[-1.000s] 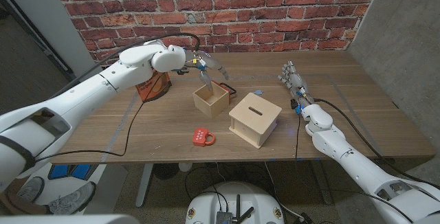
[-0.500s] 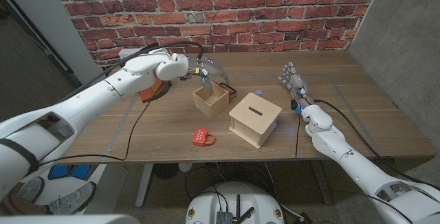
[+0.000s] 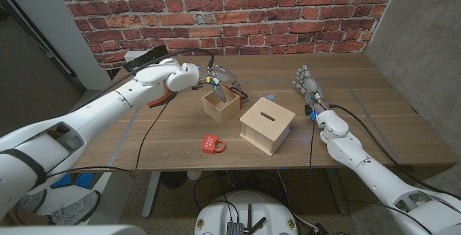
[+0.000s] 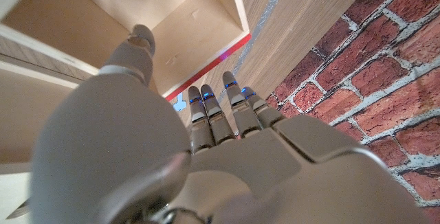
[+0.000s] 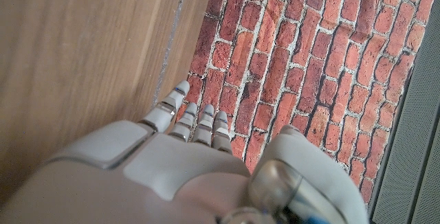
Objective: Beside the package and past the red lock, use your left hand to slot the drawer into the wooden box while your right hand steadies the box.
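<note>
Open-topped pale wooden drawer [image 3: 220,104]: on the wooden bench [image 3: 374,120], at 10 o'clock from the slotted pale wooden box [image 3: 267,125], red padlock [image 3: 212,144] at 6 o'clock. Left hand [image 3: 216,78] still open around its far wall, thumb inside. Right hand [image 3: 307,83] spread, empty, well apart at 2 o'clock of the box. Likely light, rigid, smooth; take by the wall

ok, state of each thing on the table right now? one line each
drawer: out of the box, open side up, left hand at its rim
box: closed on top, slot up, nothing touching it
lock: lying on the table, untouched
left hand: thumb inside the drawer, fingers outside its wall
right hand: empty, fingers apart, clear of the box
</note>
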